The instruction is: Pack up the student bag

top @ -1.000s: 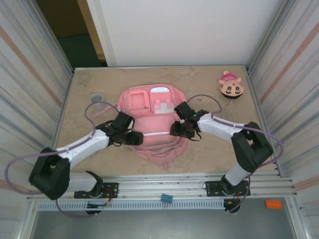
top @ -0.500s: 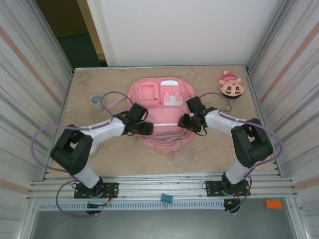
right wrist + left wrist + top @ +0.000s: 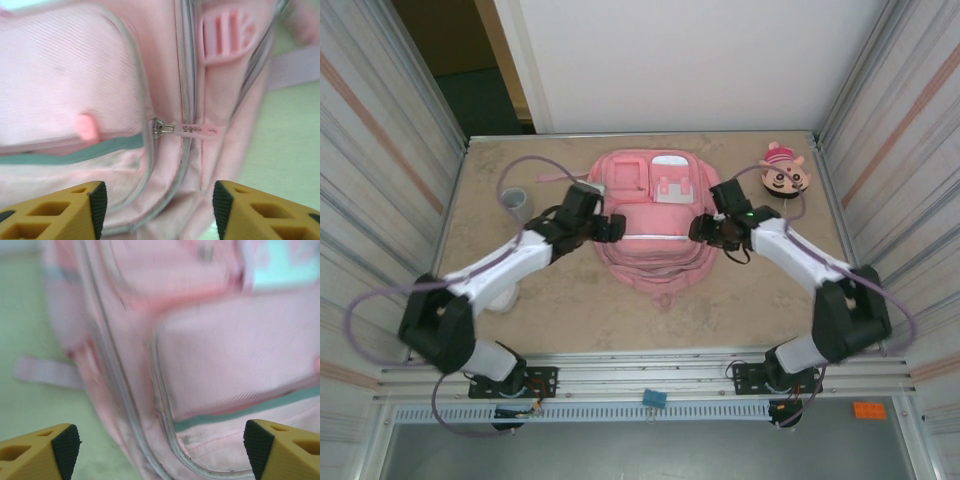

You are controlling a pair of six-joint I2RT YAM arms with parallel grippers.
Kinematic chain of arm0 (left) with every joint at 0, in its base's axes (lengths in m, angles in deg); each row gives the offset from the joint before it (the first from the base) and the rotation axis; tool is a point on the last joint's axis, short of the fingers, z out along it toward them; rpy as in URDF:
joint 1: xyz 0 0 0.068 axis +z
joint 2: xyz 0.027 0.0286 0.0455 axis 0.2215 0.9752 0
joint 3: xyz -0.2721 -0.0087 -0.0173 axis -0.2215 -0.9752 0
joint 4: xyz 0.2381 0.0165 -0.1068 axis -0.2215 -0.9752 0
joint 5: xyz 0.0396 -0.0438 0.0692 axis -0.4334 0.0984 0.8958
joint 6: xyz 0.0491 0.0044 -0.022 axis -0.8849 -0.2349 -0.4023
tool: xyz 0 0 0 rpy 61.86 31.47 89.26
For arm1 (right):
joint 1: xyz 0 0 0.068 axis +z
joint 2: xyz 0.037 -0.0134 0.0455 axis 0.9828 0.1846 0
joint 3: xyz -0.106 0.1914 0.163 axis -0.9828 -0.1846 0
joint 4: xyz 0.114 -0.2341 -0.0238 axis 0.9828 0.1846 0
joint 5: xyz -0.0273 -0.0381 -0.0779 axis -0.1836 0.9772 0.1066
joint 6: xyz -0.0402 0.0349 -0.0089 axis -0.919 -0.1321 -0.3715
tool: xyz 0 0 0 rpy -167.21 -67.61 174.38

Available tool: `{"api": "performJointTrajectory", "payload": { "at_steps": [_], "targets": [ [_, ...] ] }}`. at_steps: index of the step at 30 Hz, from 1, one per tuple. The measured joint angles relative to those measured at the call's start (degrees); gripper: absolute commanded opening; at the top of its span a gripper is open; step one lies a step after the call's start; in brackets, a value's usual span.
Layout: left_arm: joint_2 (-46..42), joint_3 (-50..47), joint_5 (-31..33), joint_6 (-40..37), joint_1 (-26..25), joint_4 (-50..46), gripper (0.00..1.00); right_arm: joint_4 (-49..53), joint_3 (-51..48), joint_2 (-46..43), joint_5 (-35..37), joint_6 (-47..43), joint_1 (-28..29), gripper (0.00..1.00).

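- From above: finds the student bag (image 3: 655, 225) farther up the counter (image 3: 750, 310) than before, left pincer (image 3: 610, 228) and right pincer (image 3: 702, 230) flanking it.
- Left wrist: shows pincer apart over its left edge.
- Right wrist: shows pincer apart above its zipper pull (image 3: 192, 129), lifting away after letting go of the bag.

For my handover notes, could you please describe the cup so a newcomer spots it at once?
The pink student bag lies centred on the table. Left of it, near the edge, stands the cup: small, grey, open-topped, unlike the pink-and-tan cartoon plush far right.

A cartoon plush (image 3: 784, 178) lies far right; a grey cup (image 3: 513, 202) stands left.
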Motion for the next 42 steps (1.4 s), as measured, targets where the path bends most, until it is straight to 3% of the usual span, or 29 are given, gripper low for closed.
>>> {"api": "performJointTrajectory", "payload": {
  "at_steps": [1, 2, 7, 11, 14, 18, 21, 24, 27, 31, 37, 42],
  "targets": [
    [-4.22, -1.51, 1.73, -1.09, 0.42, 1.77, 0.93, 0.46, 0.15, -4.28, 1.53, -1.29, -0.13, 0.94],
    [-8.98, -3.56, 3.58, -2.34, 0.83, 3.78, 0.95, 0.55, 0.37, -8.28, 2.91, -2.16, -0.33, 0.99],
    [-25.79, -16.94, 12.2, -9.57, 2.21, 13.42, 0.99, -3.06, -1.29, -23.19, 9.01, -8.74, -2.91, 0.99],
    [-31.17, -28.57, 19.08, -15.45, 2.43, 20.37, 0.99, -11.58, -11.67, -31.15, 11.56, -15.74, -7.65, 0.99],
    [-32.57, -36.35, 22.38, -18.88, 4.0, 25.18, 0.98, -20.17, -21.59, -32.57, 10.29, -21.29, -12.31, 0.99],
    [-32.81, -45.03, 23.78, -21.84, 7.58, 32.24, 0.99, -30.4, -32.68, -27.45, 4.55, -24.72, -20.92, 0.99],
    [-30.8, -50.66, 20.57, -22.71, 13.16, 39.43, 0.99, -37.99, -36.28, -20.11, 0.55, -25.46, -25.68, 0.99],
    [-24.41, -52.04, 15.3, -23.1, 19.71, 47.12, 0.99, -48.7, -38.29, -11.61, -2.25, -26.82, -26.27, 0.99],
    [-14.21, -51.45, 10.47, -23.34, 23.74, 57.59, 0.99, -57.46, -38.51, -3.85, -3.82, -28.5, -25.79, 0.99],
    [4.44, -45.59, 4.46, -24.7, 25.0, 68.7, 0.99, -71.45, -38.77, 5.55, -4.96, -29.68, -25.9, 0.99],
    [8.0, -37.07, -1.16, -21.51, 31.39, 65.09, 0.99, -74.29, -37.33, 7.67, -5.07, -29.49, -27.87, 0.99],
    [7.78, -36.35, -2.62, -20.74, 31.21, 63.6, 0.99, -74.88, -36.41, 7.67, -5.05, -29.51, -27.76, 0.99]
  ]
}}
